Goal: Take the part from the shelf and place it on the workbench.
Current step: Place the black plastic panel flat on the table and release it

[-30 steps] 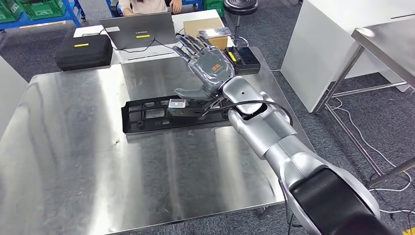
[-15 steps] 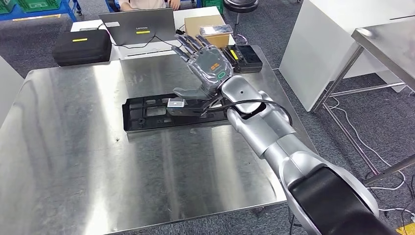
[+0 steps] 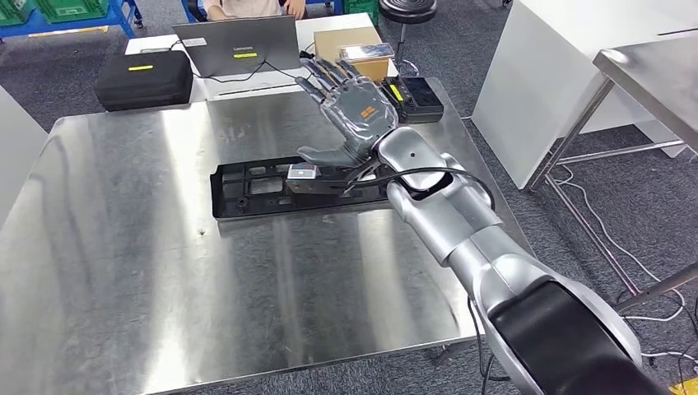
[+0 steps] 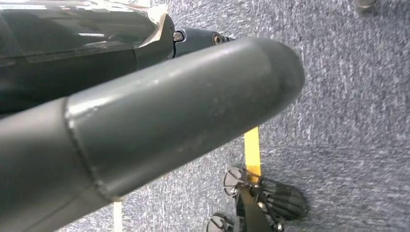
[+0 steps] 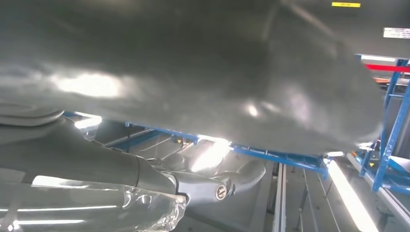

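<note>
Long black part flat on workbench

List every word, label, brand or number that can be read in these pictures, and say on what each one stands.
"Lenovo": on the grey lid of the laptop, small, only just legible.
Yellow label on the black case: too small to read.
Orange marking on the back of the right hand: too small to read.
White sticker on the black part lying on the workbench: blurred.
Yellow and white signs in the right wrist view: blurred.
</note>
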